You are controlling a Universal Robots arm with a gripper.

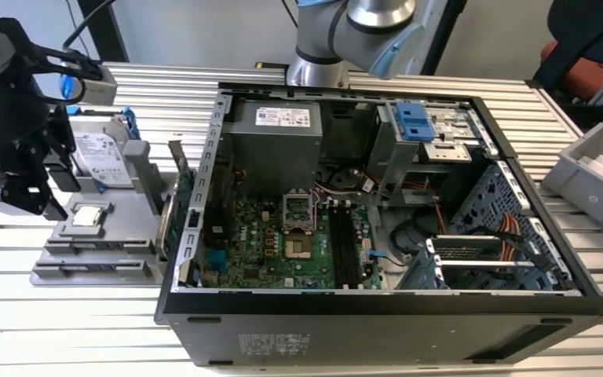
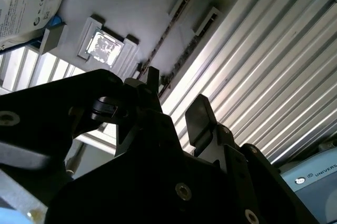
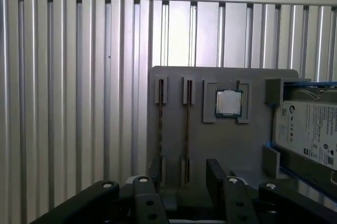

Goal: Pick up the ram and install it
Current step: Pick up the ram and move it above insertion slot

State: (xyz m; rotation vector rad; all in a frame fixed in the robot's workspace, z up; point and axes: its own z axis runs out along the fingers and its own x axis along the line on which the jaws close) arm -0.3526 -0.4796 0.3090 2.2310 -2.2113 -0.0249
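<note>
Ram [image 3: 188, 129] stands on edge in gray tray [image 3: 210, 145], open empty hand [image 3: 184, 176] hovering above.

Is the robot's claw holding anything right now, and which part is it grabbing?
Nothing is held. The gripper is open and empty above the gray tray, where two ram sticks sit in their slots.

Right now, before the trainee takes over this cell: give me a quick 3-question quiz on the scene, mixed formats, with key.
1. How many ram sticks stand edgewise in the grey holder?
2. True or false: the gripper is shut on a ram stick.
3. What lies in the holder between the ram sticks and the hard drive? A) a fan B) a processor chip C) a screwdriver

Key: 1 two; 2 false, it is open and holds nothing; 3 B.
</note>
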